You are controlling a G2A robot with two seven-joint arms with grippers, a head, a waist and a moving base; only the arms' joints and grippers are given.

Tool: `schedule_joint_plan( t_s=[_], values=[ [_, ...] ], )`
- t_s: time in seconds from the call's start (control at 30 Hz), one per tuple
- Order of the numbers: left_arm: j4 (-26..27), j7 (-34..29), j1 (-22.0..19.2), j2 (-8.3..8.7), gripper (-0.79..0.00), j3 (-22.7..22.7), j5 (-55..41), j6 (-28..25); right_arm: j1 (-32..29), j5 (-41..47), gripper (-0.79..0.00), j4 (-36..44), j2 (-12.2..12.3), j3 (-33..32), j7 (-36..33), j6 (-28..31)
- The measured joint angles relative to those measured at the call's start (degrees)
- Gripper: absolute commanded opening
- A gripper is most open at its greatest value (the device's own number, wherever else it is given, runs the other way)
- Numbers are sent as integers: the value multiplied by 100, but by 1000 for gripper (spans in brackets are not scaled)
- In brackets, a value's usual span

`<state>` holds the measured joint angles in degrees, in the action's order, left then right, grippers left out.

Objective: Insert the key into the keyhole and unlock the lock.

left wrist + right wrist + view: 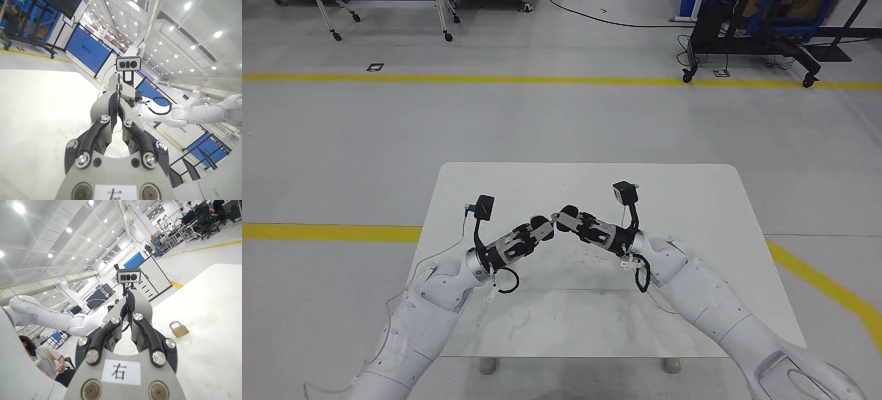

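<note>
The lock (179, 330) is seen lying on the white bench (208, 291), well below the right tool (129, 294) and apart from it. Its body is a squat block of brass-yellow metal with squared corners and a dull sheen. Its shackle is a bright, silvery, rounded hoop, and both of its ends are seen to meet the body.

A thin, flat, silvery piece of metal with a rounded edge, which may be taken for the key (118, 89), is clamped between the fingers of the left tool (117, 84), near their tips. So little of it is shown that its blade cannot be made out. The left tool is thus clenched on the key. Its fingers are smooth, pale grey shells lined with black ribbed pads (113, 106), and they are carried on curved black links fastened with round, bright screws.

The right tool is of the same build and is pressed together, pad against pad; whether anything is pinched there cannot be told.

In the top view the two tools are held tip near tip above the middle of the bench, a smooth, matt white slab with rounded corners.
</note>
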<state>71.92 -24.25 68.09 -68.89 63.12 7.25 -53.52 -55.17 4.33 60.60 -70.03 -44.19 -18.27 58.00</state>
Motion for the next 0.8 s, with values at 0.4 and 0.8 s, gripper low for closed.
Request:
schedule_joint_plan(
  t_s=[0.4, 0.8],
  values=[
    [32, -307, 25, 101, -785, 182, -222, -85, -20, -184, 0, 69, 24, -132, -203, 0],
    [81, -1219, -111, 229, -785, 164, 35, 313, -158, -932, 0, 358, 296, -611, -961, -456]
  ],
)
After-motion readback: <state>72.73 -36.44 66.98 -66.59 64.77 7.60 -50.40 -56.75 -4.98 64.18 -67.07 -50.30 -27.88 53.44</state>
